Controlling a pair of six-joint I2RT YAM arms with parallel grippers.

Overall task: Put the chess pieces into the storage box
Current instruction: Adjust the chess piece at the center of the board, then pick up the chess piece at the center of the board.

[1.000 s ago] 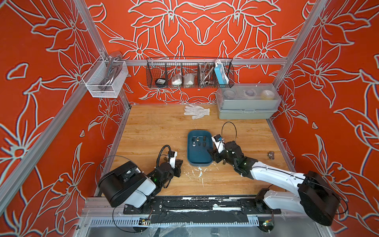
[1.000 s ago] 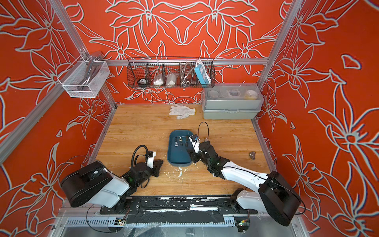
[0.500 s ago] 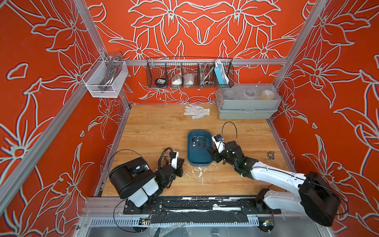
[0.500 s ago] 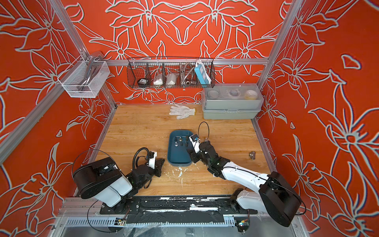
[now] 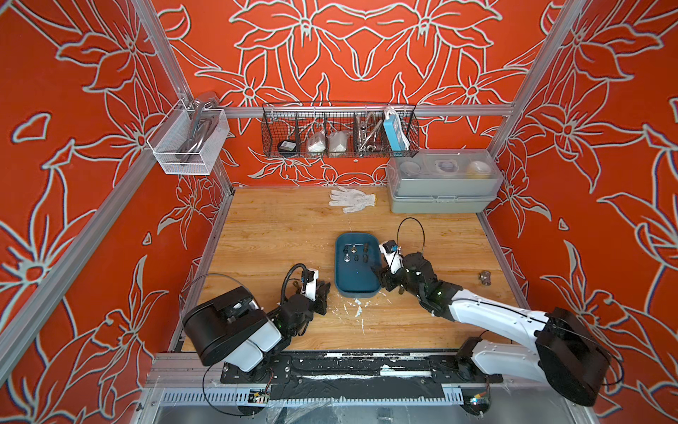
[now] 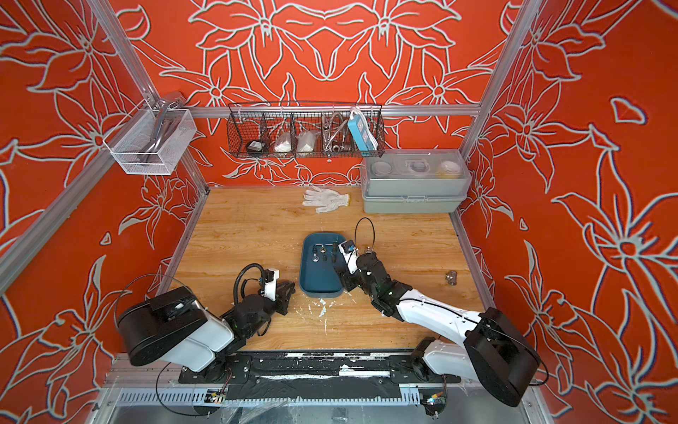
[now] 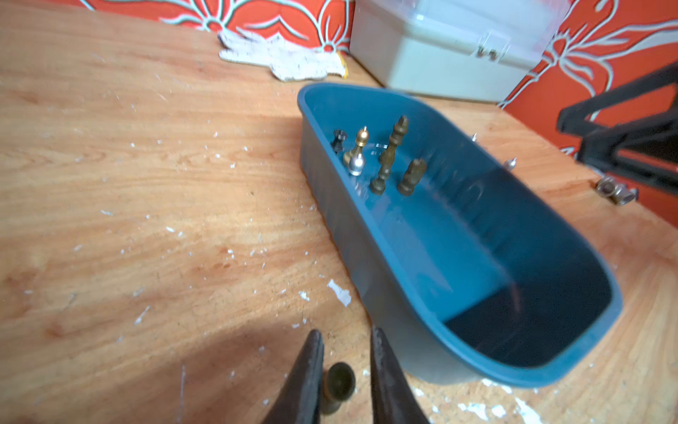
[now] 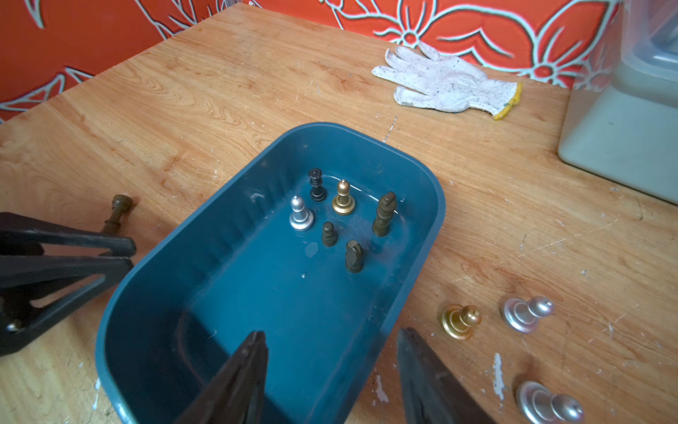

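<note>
Though under way, nowhere near finished by the look of it. Already inside the storage box [image 8: 257,293], upright and clustered at its far end: six chess pieces [image 8: 329,234], namely one black, one gold, one silver and three olive-brown. Left out on the wooden table [image 8: 220,91]: at least four. Just off the box's right-hand wall, standing upright: a gold pawn [image 8: 460,320], a silver pawn [image 8: 526,314] beside it, and a second silver pawn [image 8: 550,406] nearer the arm. Off the left-hand wall, lying down: an olive-brown piece [image 7: 339,380]. Any more hidden or out of frame: cannot say.

Left arm [image 5: 257,326] low and folded close to its base in both top views, with the left gripper [image 7: 345,330] down at table level just beside the box's near left corner. Jaws narrowly parted on either side of the olive-brown piece, a gap showing against one finger, so bracketing rather than pinching. Likely step in hand: closing on that piece for a lift into the box.

Right arm [image 5: 488,315] stretched forward across the table, with the right gripper [image 8: 330,332] tipped down over the box's near right corner. Jaws spread wide and empty, one finger inside the box, the other outside its wall, near the gold pawn without touching it.
</note>
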